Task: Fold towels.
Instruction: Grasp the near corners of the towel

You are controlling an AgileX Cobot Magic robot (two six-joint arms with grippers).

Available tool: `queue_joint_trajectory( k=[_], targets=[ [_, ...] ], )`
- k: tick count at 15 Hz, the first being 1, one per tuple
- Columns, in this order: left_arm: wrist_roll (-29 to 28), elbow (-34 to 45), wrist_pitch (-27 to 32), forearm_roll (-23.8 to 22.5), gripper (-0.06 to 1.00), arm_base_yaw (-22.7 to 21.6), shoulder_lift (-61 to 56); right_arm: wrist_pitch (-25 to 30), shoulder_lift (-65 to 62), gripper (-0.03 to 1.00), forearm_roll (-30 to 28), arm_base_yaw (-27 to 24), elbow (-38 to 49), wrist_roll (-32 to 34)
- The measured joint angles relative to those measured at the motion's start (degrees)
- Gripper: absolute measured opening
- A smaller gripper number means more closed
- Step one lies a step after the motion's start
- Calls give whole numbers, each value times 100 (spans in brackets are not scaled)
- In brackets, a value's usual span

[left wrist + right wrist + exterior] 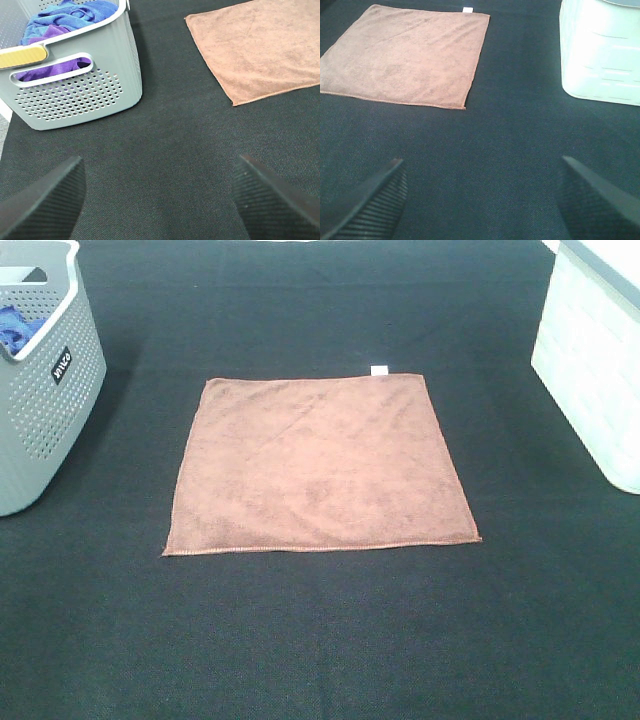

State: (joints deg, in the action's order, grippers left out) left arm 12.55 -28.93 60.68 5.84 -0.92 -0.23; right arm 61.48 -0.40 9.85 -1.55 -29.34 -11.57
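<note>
A square reddish-brown towel (318, 466) lies flat and unfolded in the middle of the black table, with a small white tag (380, 370) at its far edge. It also shows in the left wrist view (260, 47) and in the right wrist view (407, 55). My left gripper (160, 200) is open and empty above bare table, short of the towel's near left corner. My right gripper (480, 200) is open and empty above bare table, short of the towel's near right corner. Neither arm shows in the exterior high view.
A grey perforated basket (45, 390) stands at the left edge; the left wrist view (75, 95) shows blue and purple cloths inside it. A white bin (595, 365) stands at the right edge, also in the right wrist view (600, 50).
</note>
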Motion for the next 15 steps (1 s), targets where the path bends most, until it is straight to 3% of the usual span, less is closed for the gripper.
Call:
queue_joint_trajectory(
  k=[15],
  targets=[
    [0, 0, 0, 0, 77, 0, 0, 0, 0, 76, 0, 0, 0, 0]
  ],
)
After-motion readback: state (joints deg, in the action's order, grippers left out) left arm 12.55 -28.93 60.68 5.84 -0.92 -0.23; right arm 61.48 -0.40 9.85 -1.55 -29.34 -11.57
